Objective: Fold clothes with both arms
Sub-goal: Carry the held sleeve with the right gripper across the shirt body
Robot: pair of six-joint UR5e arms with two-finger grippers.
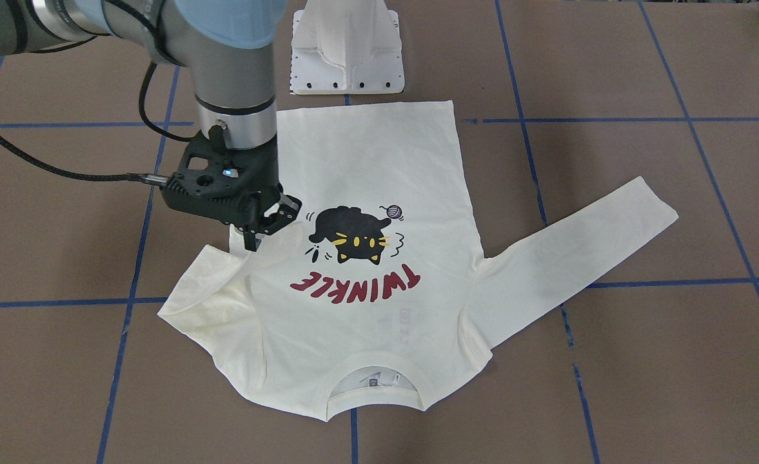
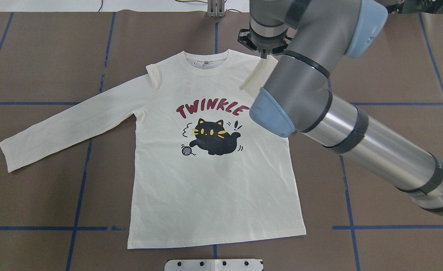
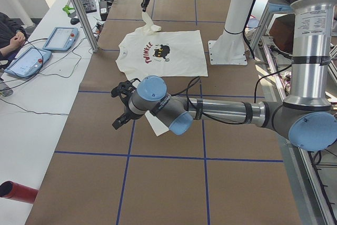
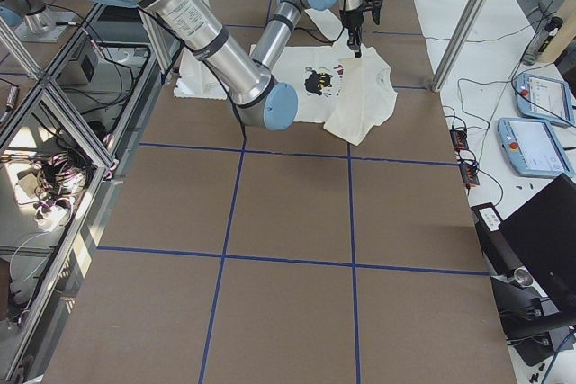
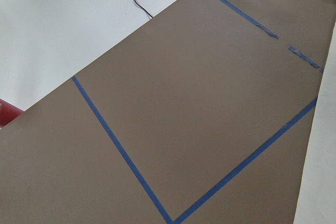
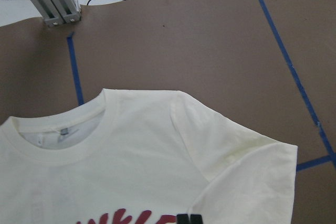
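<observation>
**While the right sleeve hangs pinched, the left one waits**

Because the right end effector is closed on the cuff of that sleeve, the cloth rises to its fingers in a small peak. The rest of the sleeve is doubled over at the shoulder, its outer fold lying to the side of the end effector away from the cat print. The shirt lies flat and face up on the bench. The print is just beside the end effector, and the collar is a little farther off, away from the robot's base. The left sleeve stretches straight out on the far side of the shirt's body.

The left end effector hovers above bare bench near that sleeve's cuff (only a side view catches it, and it is wide open).

This looks like the first fold: bringing the right sleeve in over the chest. The next move probably calls for three things:

- Carry the cuff on across toward the print.
- Lower it until the sleeve lies flat.
- Only then let go.

Staying low and slow should keep the shoulder from dragging and the body from wrinkling. After that, the left arm would likely mirror the fold with its own sleeve.
</observation>
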